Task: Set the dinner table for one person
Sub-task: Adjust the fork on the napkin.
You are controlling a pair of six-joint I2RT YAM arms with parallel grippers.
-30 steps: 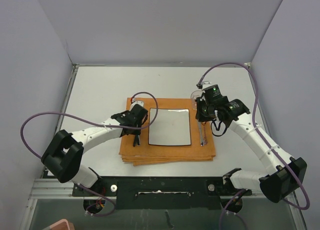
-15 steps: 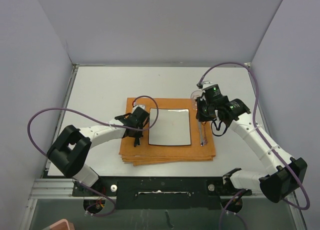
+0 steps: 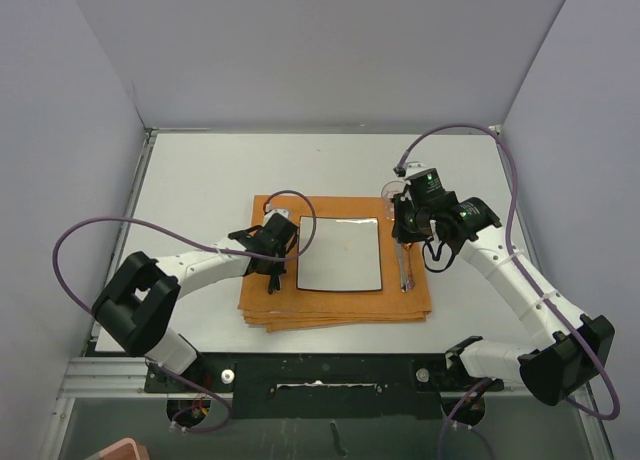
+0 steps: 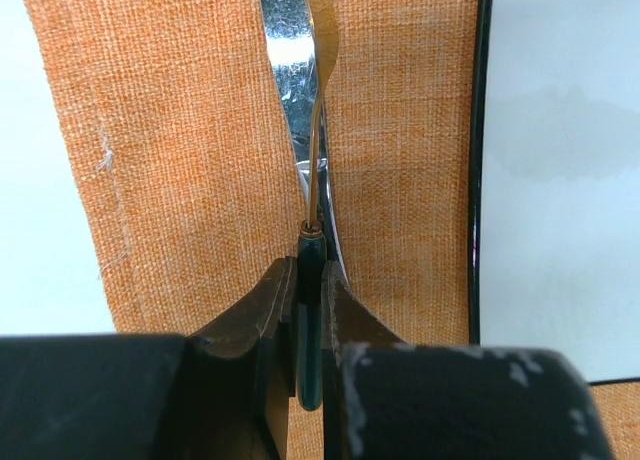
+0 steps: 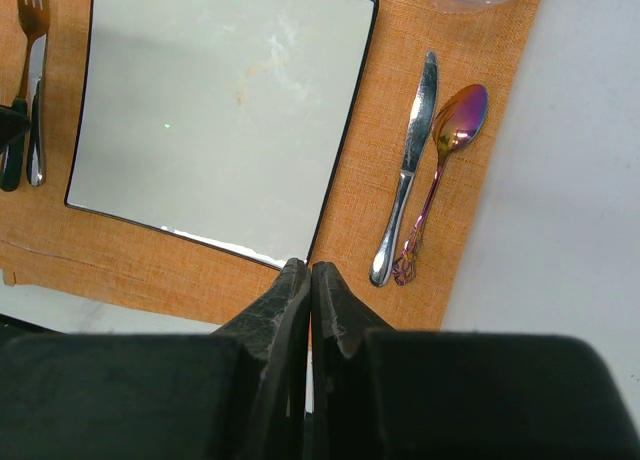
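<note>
Ideally, the left gripper (image 4: 310, 280), clenched on the fork (image 4: 322, 40), needed to square it along the cloth's (image 4: 180, 130) left edge; the right gripper (image 5: 310, 275) sat closed.

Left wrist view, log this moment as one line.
left hand: shut on fork | right hand: shut, empty | fork: over orange cloth, left of plate

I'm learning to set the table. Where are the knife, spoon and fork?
knife (image 5: 424, 100): right wrist view, on its blade.
spoon (image 5: 462, 115): right wrist view, on its bowl.
fork (image 4: 322, 30): left wrist view, on its tines.
</note>
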